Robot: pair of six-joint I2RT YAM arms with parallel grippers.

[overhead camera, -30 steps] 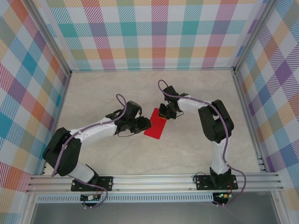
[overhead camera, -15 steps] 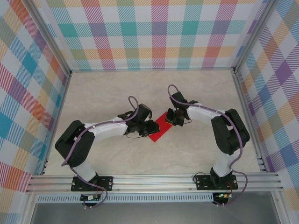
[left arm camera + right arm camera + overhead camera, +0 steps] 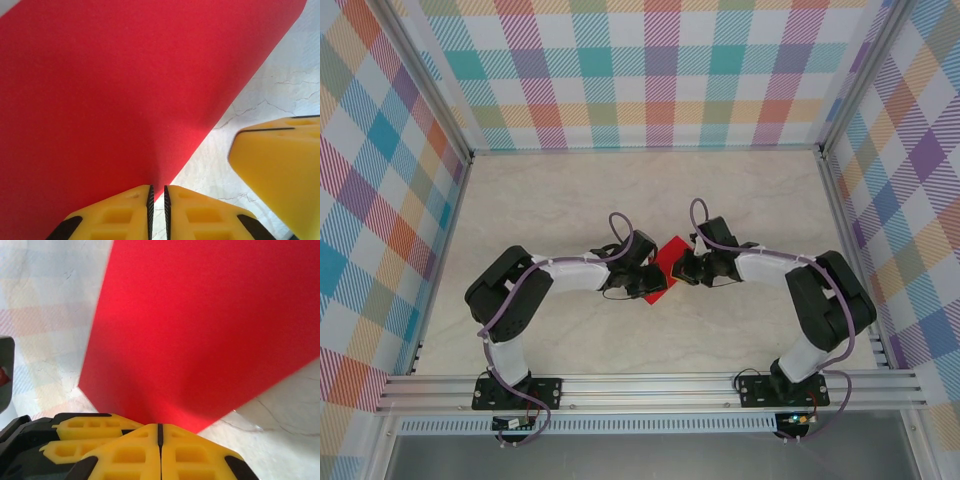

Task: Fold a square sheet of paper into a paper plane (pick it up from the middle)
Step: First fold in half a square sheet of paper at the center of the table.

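The square sheet of paper [image 3: 669, 258] is bright red and sits mid-table between my two grippers. It looks flat and uncreased, with its red face [image 3: 125, 90] toward both wrist cameras. My left gripper [image 3: 656, 283] is at its near-left edge. Its jaws [image 3: 157, 192] are closed to a thin slit, and the sheet's edge runs into that slit. My right gripper [image 3: 685, 270] is shut on the opposite edge, the red sheet [image 3: 200, 330] rising straight from its closed tips [image 3: 160, 429]. A right fingertip [image 3: 280, 165] shows beside the left jaws. The paper plane is out of view.
Pale marble tabletop [image 3: 570, 200] stretches around the grippers. Plaid walls [image 3: 650, 70] close off the back and both sides. An aluminium rail [image 3: 650, 395] carrying both arm bases runs along the near edge.
Both grippers have drawn closer together around the sheet, which has shifted slightly right and looks smaller from above. The left jaws have narrowed to a slit. Both elbows have swung to the right.
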